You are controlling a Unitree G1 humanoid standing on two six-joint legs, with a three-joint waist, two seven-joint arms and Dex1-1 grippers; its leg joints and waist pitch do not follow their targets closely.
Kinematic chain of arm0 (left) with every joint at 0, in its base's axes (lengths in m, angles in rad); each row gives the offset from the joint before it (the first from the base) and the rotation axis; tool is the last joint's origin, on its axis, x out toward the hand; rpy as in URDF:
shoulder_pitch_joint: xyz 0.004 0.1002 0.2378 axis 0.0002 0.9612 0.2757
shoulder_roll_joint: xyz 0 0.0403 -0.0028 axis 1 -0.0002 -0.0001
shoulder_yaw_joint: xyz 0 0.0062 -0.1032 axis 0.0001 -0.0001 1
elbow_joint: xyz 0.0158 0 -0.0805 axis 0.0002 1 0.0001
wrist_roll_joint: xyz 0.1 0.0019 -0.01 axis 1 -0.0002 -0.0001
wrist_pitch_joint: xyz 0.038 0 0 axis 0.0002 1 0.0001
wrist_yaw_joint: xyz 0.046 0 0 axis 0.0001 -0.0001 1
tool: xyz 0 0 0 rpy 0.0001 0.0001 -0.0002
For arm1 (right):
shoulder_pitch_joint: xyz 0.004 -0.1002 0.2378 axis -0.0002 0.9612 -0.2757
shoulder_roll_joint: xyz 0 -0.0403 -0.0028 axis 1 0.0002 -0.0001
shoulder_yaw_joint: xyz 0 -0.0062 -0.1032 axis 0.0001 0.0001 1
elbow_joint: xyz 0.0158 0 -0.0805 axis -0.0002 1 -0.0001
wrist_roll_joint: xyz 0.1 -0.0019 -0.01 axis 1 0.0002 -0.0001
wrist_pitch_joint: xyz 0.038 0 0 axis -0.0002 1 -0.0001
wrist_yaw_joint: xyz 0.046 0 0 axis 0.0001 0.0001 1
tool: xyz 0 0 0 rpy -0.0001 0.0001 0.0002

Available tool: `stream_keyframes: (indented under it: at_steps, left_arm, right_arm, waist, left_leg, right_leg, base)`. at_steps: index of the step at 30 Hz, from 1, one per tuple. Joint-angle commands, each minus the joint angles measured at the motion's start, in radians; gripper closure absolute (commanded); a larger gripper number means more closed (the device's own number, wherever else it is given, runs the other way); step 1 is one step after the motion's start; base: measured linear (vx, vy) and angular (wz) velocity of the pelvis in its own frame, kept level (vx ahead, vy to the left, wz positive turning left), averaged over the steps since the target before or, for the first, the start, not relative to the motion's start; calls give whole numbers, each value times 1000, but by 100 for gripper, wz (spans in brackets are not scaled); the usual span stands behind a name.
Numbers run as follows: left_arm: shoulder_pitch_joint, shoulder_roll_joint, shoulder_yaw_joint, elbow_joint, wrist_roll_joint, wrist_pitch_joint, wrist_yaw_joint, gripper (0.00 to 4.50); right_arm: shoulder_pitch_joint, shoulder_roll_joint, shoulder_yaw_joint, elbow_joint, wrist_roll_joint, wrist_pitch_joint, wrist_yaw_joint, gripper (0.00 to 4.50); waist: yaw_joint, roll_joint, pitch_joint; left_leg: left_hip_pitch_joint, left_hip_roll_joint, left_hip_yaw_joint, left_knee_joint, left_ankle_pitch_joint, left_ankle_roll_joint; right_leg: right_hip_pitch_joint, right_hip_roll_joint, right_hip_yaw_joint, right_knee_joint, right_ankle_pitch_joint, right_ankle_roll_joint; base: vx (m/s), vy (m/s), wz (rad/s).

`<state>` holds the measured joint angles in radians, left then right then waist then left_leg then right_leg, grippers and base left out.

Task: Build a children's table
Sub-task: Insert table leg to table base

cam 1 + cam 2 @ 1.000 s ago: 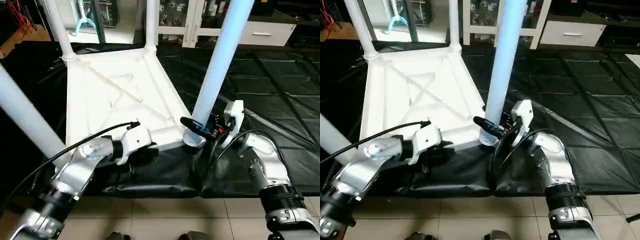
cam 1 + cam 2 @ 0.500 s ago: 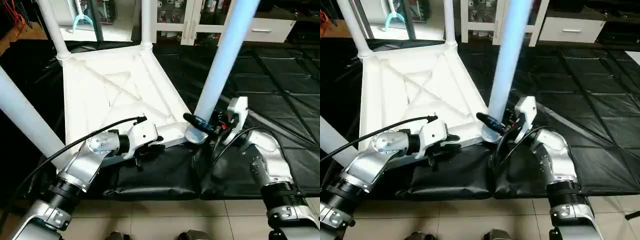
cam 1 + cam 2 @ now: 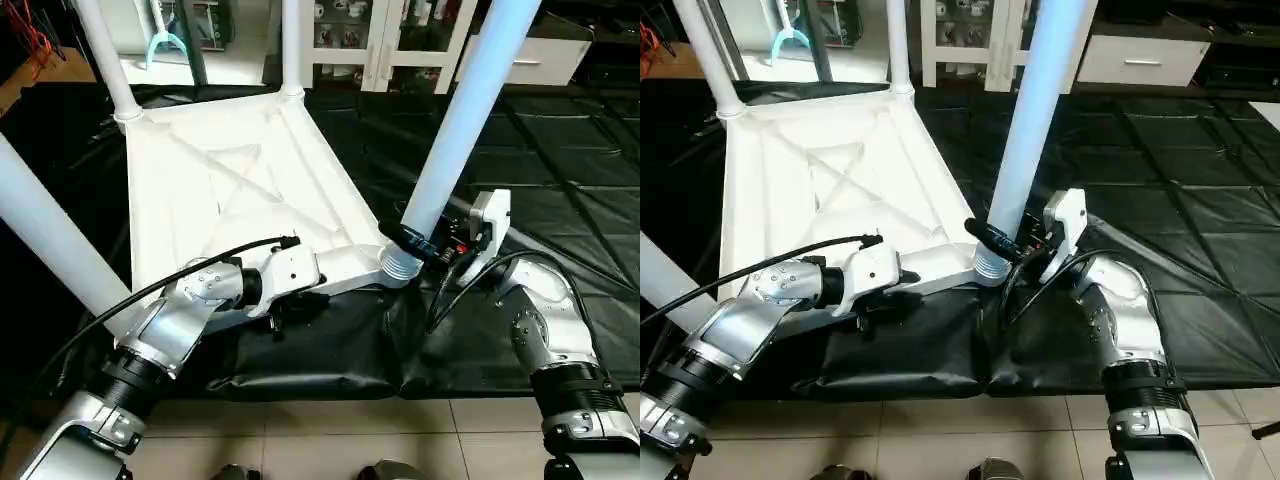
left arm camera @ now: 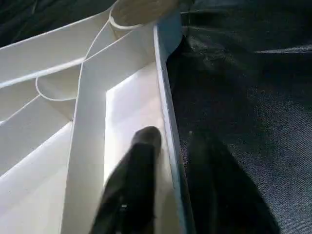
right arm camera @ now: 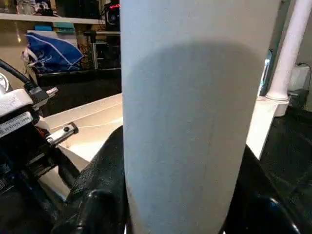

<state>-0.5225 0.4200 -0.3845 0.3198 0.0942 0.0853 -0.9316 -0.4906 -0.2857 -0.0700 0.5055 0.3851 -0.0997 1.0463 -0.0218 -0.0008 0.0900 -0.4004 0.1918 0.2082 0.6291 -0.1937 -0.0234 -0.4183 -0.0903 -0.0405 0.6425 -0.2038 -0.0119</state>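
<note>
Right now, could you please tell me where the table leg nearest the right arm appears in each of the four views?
Left eye view: the near-right leg rises right of centre from its corner socket.
Right eye view: the same leg, just right of centre.
Left wrist view: its base sits in the socket beyond the table top's edge rail.
Right wrist view: the leg, close up between the black fingers.
Shared landmark: that corner socket.

Four upright legs (image 3: 458,130) around open tabletop (image 3: 215,190).
</note>
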Motion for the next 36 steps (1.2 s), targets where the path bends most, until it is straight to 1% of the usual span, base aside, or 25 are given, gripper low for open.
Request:
stream_keyframes:
  at_steps: [1,2,4,6,7,9,12,15,16,19,20,23,25,26,27,30,31,32,33,34,35,36]
  left_arm:
    - [14,9,-13,37,15,31,-13,359]
    - [16,10,-13,34,14,35,-14,373]
    - [18,12,-12,29,11,42,-19,392]
    - [21,12,-10,26,9,49,-21,395]
    - [24,14,-9,25,8,48,-23,413]
    - [28,14,-7,23,5,49,-23,433]
    - [34,15,-6,19,1,51,-31,446]
    - [42,16,-3,16,-1,45,-33,446]
    - [48,18,1,10,-7,46,-37,446]
    - [69,34,7,-9,-22,42,-56,446]
    - [85,45,9,-25,-32,43,-70,446]
    - [100,58,12,-39,-37,44,-78,446]
    - [109,66,14,-44,-39,41,-83,446]
    - [111,68,15,-44,-39,40,-84,446]
    - [114,71,15,-47,-40,38,-87,446]
    - [124,82,14,-63,-42,40,-100,446]
    - [126,85,12,-70,-45,43,-105,446]
    - [126,85,12,-71,-45,43,-106,446]
    - [127,86,11,-74,-47,44,-109,446]
    - [128,85,8,-79,-48,47,-115,446]
    - [128,85,6,-82,-49,49,-118,446]
    - [129,85,4,-85,-50,51,-121,446]
  right_arm:
    - [-29,-11,-17,7,2,-22,0,264]
    - [-29,-11,-18,9,1,-23,0,264]
    - [-32,-12,-19,14,-1,-24,0,264]
    - [-32,-14,-18,16,-3,-23,-2,264]
    - [-33,-18,-17,21,-6,-18,-5,264]
    - [-34,-21,-18,23,-5,-11,-6,264]
    - [-36,-25,-18,30,-7,-7,-6,264]
    - [-39,-27,-17,42,-10,-3,-7,264]
    - [-40,-29,-14,51,-18,-6,-12,264]
    - [-42,-28,-10,70,-30,-17,-23,264]
    - [-44,-28,-9,80,-34,-23,-29,264]
    - [-46,-25,-8,88,-36,-28,-30,264]
    - [-49,-23,-7,91,-36,-30,-31,264]
    - [-51,-22,-7,93,-36,-31,-30,264]
    - [-55,-19,-9,97,-32,-33,-28,264]
    - [-66,-3,-16,112,-16,-34,-12,264]
    - [-70,4,-10,120,-5,-10,14,264]
    - [-70,4,-9,121,-4,-6,17,264]
    - [-70,6,-4,124,0,7,31,264]
    - [-69,5,10,135,-7,9,52,264]
    - [-68,4,19,145,-15,8,63,264]
    - [-68,4,27,157,-23,-1,72,264]
  waist:
    - [-1,-1,-73]
    - [-2,-3,-74]
    - [-2,-2,-74]
    - [-2,-3,-74]
    - [-2,-3,-73]
    - [-2,-3,-72]
    - [-3,-5,-71]
    - [-2,-4,-70]
    - [-3,-6,-69]
    - [-3,-6,-68]
    - [-6,-12,-68]
    - [-8,-8,-68]
    - [-8,-14,-68]
    - [-8,-12,-69]
    - [-9,-15,-67]
    - [-14,-13,-64]
    - [-17,-15,-61]
    - [-19,-13,-60]
    - [-20,-13,-60]
    - [-22,-14,-60]
    - [-24,-17,-58]
    - [-24,-15,-59]
  left_leg:
    - [29,40,-20,-77,-132,94]
    - [28,40,-20,-77,-127,96]
    - [28,40,-19,-77,-123,99]
    - [27,40,-19,-76,-121,101]
    - [27,40,-19,-77,-123,102]
    - [28,40,-19,-78,-133,99]
    - [29,41,-19,-79,-153,89]
    - [29,40,-19,-80,-164,82]
    - [29,41,-19,-81,-173,77]
    - [29,41,-20,-83,-178,70]
    - [25,40,-20,-83,-164,73]
    - [28,40,-19,-82,-154,83]
    - [26,41,-17,-82,-130,97]
    - [25,40,-18,-82,-121,102]
    - [25,41,-17,-82,-123,105]
    - [27,42,-17,-84,-144,103]
    - [25,41,-17,-85,-154,99]
    - [26,43,-19,-87,-165,97]
    - [27,43,-19,-87,-167,95]
    - [25,43,-19,-87,-162,94]
    - [26,43,-19,-88,-157,95]
    - [26,43,-19,-88,-155,96]
  right_leg:
    - [50,-42,37,-74,-37,-293]
    - [51,-42,37,-74,-34,-296]
    - [50,-42,37,-74,-32,-296]
    - [50,-43,37,-74,-31,-296]
    - [49,-42,37,-74,-35,-295]
    - [48,-43,37,-77,-53,-293]
    - [47,-43,38,-80,-85,-287]
    - [45,-42,38,-83,-107,-281]
    - [44,-42,38,-84,-121,-278]
    - [43,-43,38,-85,-137,-271]
    - [45,-43,38,-83,-127,-269]
    - [42,-42,39,-83,-112,-272]
    - [44,-42,39,-80,-87,-272]
    - [45,-42,39,-79,-78,-274]
    - [44,-43,39,-80,-81,-274]
    - [41,-43,39,-84,-116,-271]
    - [40,-43,39,-85,-130,-268]
    - [40,-44,40,-86,-142,-267]
    - [40,-43,39,-87,-144,-267]
    - [40,-43,40,-86,-139,-267]
    - [39,-42,39,-86,-128,-271]
    - [39,-43,39,-85,-124,-272]
  base:
    - [0,0,0]
    - [0,0,0]
    - [0,0,0]
    - [0,0,0]
    - [0,0,0]
    - [0,0,0]
    - [0,0,0]
    - [0,0,0]
    - [0,0,0]
    - [0,0,0]
    - [0,0,0]
    - [0,0,0]
    - [0,0,0]
    - [0,0,0]
    - [0,0,0]
    - [0,0,0]
    - [0,0,0]
    - [0,0,0]
    - [0,0,0]
    - [0,0,0]
    - [0,0,0]
    - [0,0,0]
